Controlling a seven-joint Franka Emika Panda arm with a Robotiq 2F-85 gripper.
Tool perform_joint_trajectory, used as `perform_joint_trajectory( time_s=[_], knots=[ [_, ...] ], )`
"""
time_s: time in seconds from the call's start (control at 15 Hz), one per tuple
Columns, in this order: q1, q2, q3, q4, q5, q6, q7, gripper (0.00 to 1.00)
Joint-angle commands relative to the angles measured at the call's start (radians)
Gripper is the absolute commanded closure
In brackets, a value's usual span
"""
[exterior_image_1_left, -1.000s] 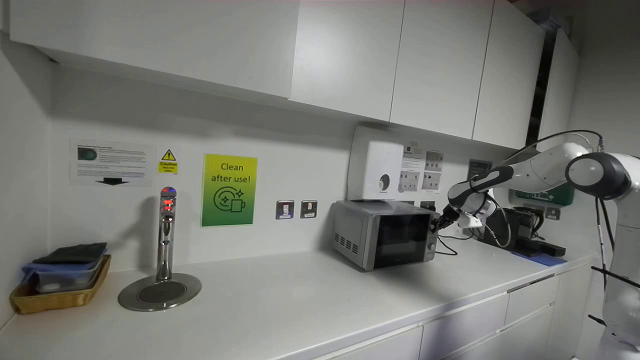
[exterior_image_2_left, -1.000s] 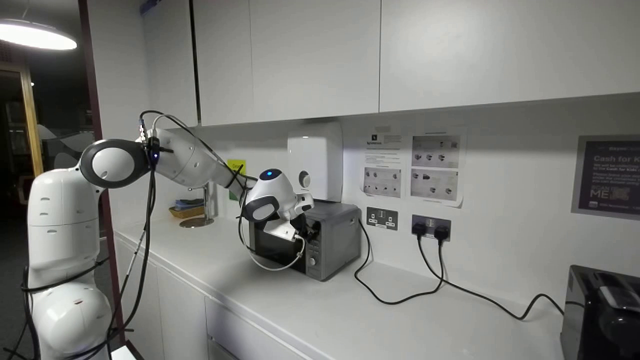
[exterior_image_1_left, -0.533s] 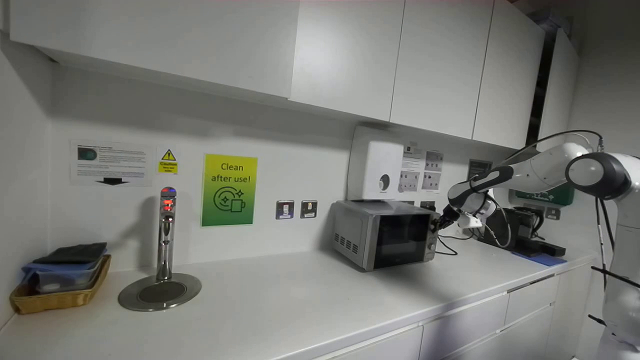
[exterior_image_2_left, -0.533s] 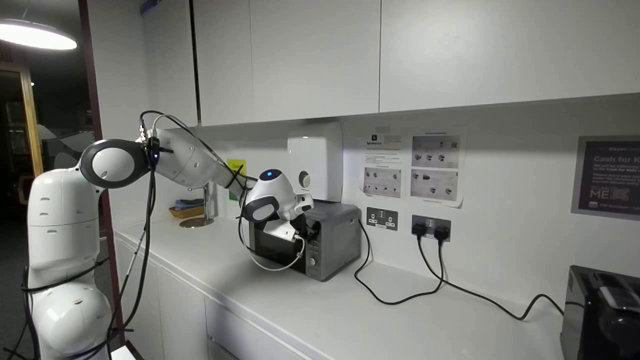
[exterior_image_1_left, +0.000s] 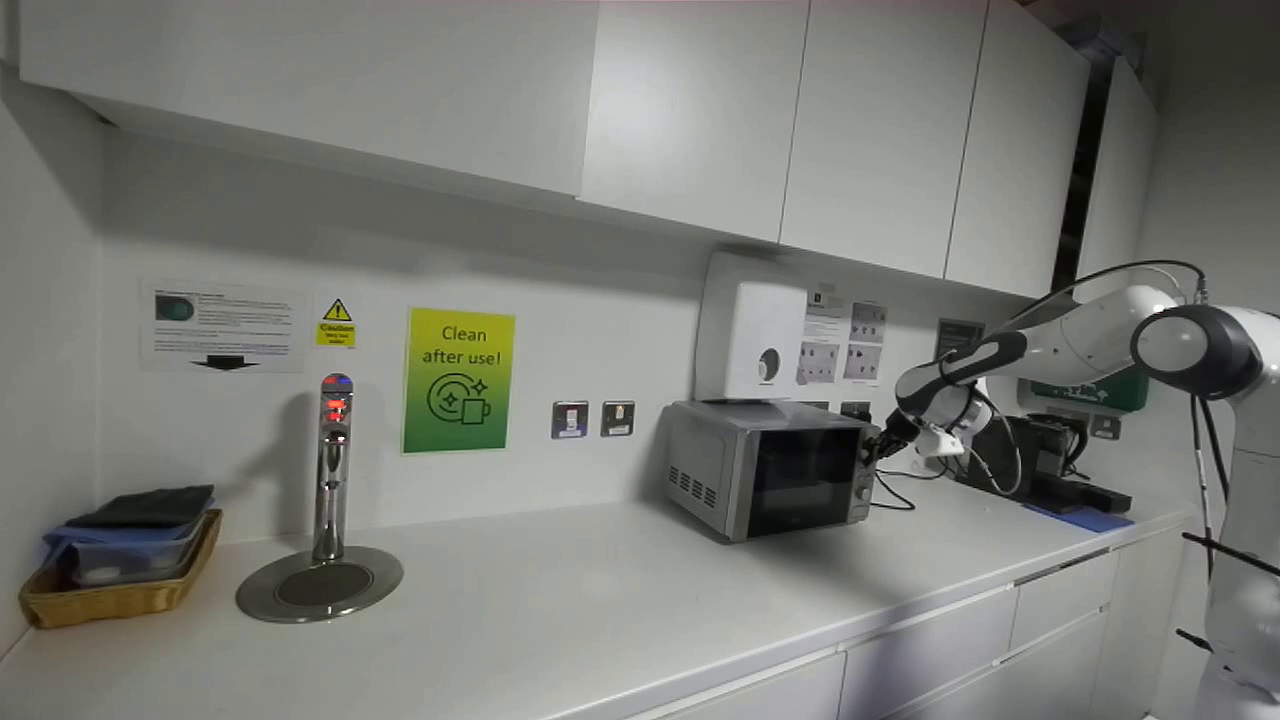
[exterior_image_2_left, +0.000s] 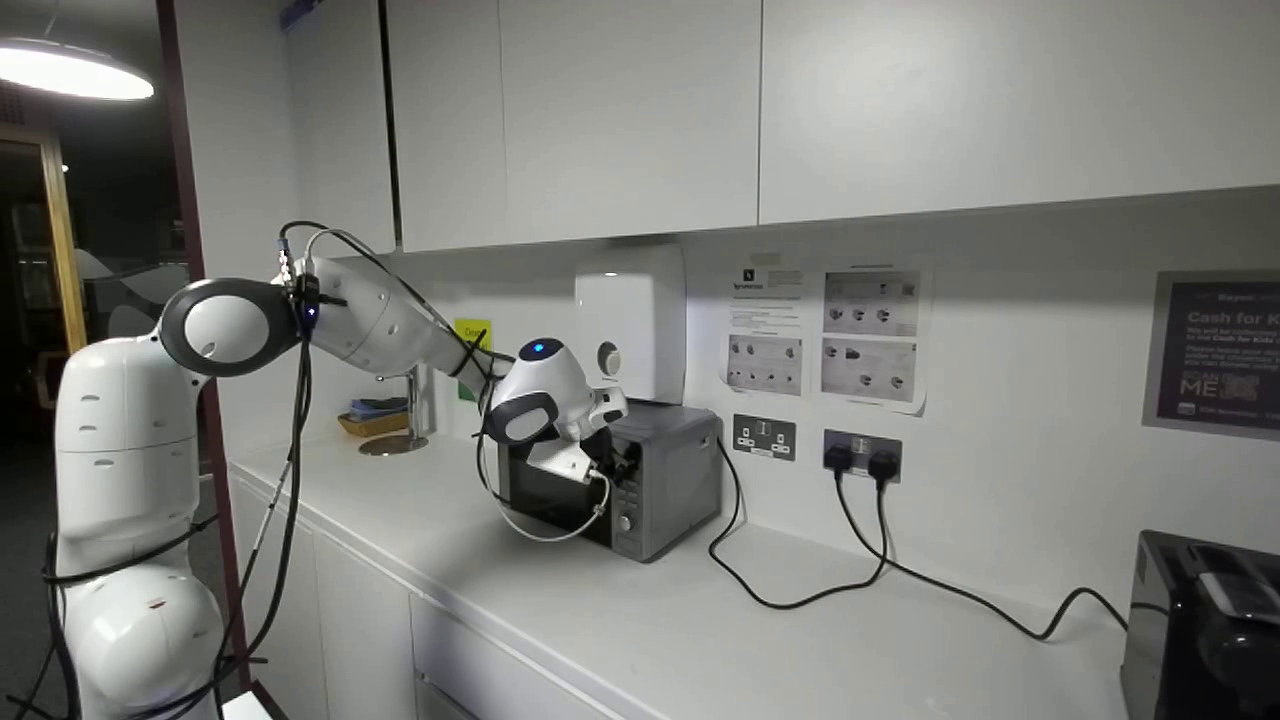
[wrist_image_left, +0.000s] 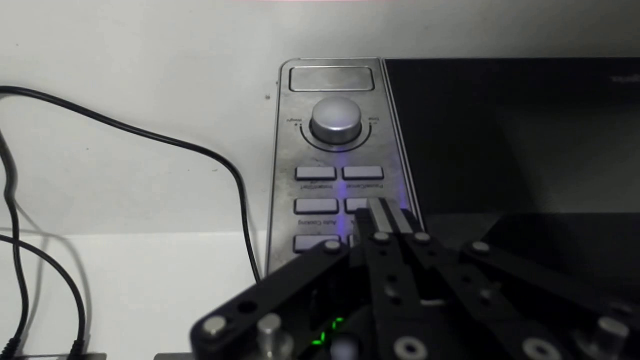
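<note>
End effector closed, its slim grey-padded fingers drawn together at the control panel of a silver microwave. The tips overlap a button whose label is mostly hidden; whether they press on it cannot be told. Panel lettering stands upside down in the wrist view: "Auto Cooking" at the neighbouring button, "Instant/Start" and "Pause/Cancel" at the next pair, "Weight" with a plus and "Time" with a minus around the silver knob. Green display segments glow behind the linkage, too blocked to read, and the mark on the dark door is too blurred.

Both exterior views show the microwave on the white bench, below a white wall dispenser. On the wall in an exterior view, a green poster says "Clean after use!", and a yellow sign above the chrome tap says "Caution". In an exterior view, a dark poster, cut by the picture's edge, reads "Cash for K" and "SCAN ME"; the instruction sheets above the sockets carry print too small to make out
</note>
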Motion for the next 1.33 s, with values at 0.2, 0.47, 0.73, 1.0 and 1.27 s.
perform_joint_trajectory(
  time_s=[0.2,0.47,0.73,1.0,1.27],
  knots=[
    [0.004,0.027,0.001,0.042,-0.007,0.017,0.034,1.0],
    [0.004,0.044,0.001,0.064,-0.005,0.012,0.048,1.0],
    [0.004,0.05,0.0,0.065,-0.012,0.012,0.059,1.0],
    [0.003,-0.011,-0.005,0.003,-0.037,0.007,0.042,1.0],
    [-0.004,-0.077,-0.009,-0.057,-0.062,-0.005,0.005,1.0]
  ],
)
